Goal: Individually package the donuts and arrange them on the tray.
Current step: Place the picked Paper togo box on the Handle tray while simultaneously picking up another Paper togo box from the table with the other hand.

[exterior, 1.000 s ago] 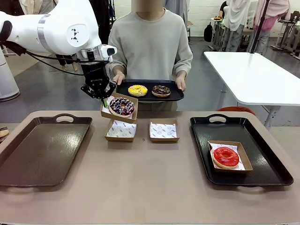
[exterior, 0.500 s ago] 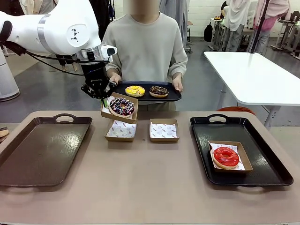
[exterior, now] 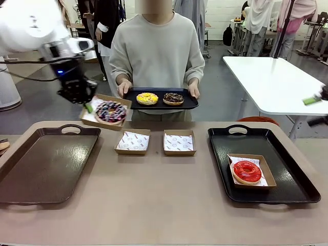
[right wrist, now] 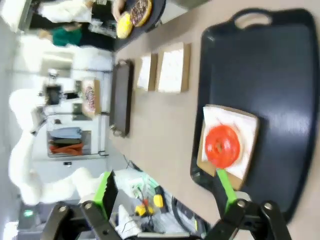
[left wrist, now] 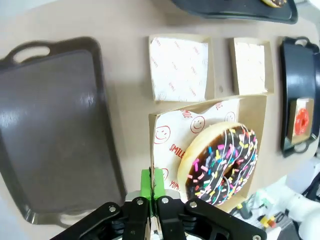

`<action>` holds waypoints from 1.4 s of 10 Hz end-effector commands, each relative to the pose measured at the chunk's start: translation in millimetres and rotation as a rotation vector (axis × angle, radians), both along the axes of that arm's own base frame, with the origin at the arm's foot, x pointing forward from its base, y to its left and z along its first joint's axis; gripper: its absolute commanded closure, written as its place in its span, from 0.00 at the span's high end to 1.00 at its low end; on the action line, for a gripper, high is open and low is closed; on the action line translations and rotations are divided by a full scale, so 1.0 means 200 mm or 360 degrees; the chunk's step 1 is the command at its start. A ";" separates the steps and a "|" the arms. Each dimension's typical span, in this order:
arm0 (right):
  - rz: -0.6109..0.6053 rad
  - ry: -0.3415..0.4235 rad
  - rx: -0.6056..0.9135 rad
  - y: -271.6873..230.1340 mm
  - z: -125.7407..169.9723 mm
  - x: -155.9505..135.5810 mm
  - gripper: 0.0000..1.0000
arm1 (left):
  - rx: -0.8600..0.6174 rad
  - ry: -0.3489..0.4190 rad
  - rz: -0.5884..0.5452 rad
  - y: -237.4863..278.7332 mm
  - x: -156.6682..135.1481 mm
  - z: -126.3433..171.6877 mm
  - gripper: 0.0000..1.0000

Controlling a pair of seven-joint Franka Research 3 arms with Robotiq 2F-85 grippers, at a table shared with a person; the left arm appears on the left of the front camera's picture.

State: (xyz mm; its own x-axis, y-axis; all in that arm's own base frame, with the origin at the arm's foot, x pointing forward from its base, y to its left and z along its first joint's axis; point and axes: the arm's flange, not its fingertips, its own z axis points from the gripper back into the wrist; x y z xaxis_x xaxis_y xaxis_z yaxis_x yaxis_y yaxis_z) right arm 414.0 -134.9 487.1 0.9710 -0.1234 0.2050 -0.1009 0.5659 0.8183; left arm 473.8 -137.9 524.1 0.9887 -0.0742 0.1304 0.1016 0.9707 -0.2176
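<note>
Cardboard boxes tell me where we stand. The red donut (exterior: 247, 171) sits boxed on the black tray (exterior: 297, 177) at my right end of the tabletop (exterior: 164, 210), so I count that one finished. The striped donut (exterior: 110, 111) is packed in its paper-lined box (exterior: 120, 100) but not yet set down. It hangs tipped in the air over the far edge of the tabletop, just beyond the far right corner of the brown tray (exterior: 46, 164), which carries nothing.

Two donuts are left to pack. The yellow donut (exterior: 147, 98) and the chocolate donut (exterior: 173, 98) lie bare on the small serving tray (exterior: 189, 105) the person (exterior: 156, 46) holds. An empty lined box (exterior: 132, 141) and a second empty box (exterior: 179, 142) wait side by side between the big trays.

My left arm (exterior: 31, 25) comes in high from the left with the wrist pointing down. The left jaws are closed right down on the box's rim between the green pads (left wrist: 150, 182). The liner looks caught in the pinch too, though the wrist view is too close for me to be sure.

The right jaws are spread wide and hold nothing. They hang high off the right side, looking down on the black tray.
</note>
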 end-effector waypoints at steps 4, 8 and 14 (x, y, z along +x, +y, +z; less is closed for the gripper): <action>-0.0016 -0.0136 -0.0455 0.66 0.20 0.36 1.00 | -0.0134 0.0020 0.0095 0.46 -0.33 -0.13 0.01; 0.0052 -0.0137 -0.0678 1.15 0.09 0.52 1.00 | -0.0097 0.0075 0.0189 0.65 -0.48 -0.25 0.01; 0.0213 -0.0076 -0.0870 1.56 -0.22 0.49 1.00 | 0.0118 0.0280 0.0178 0.76 -0.48 -0.44 0.01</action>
State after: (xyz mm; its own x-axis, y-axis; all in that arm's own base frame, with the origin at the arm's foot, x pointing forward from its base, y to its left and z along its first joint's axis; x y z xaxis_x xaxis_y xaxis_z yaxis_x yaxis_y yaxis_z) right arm 512.8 173.5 448.3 0.9552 0.1481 0.2562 -0.2498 0.8677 0.4298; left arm 375.0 11.1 435.3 0.9984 0.0481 -0.0280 -0.0525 0.9817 -0.1829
